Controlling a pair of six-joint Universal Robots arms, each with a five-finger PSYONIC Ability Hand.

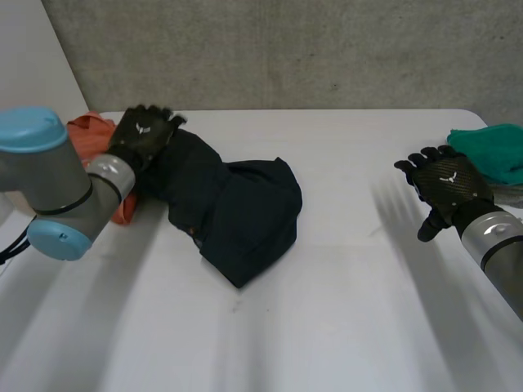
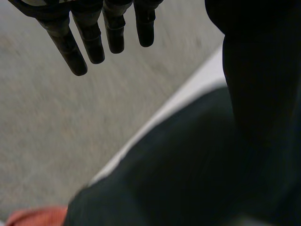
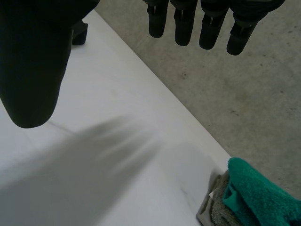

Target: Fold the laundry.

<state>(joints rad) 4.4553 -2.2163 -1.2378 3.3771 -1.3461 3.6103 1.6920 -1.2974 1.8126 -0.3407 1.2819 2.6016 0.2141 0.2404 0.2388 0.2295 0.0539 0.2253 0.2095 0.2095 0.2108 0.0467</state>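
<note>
Navy garment [image 1: 237,204] crumpled in soft heap; left hand [image 1: 145,135] straight-fingered at its end; right hand [image 1: 448,184] splayed, empty.

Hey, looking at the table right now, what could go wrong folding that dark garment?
The dark garment lies bunched, not flat, so folding it now would likely trap creases. The left hand is open over its end, right beside the orange cloth; a grasp there might catch both. The right hand, open, is close to the green cloth and could drag it.
</note>
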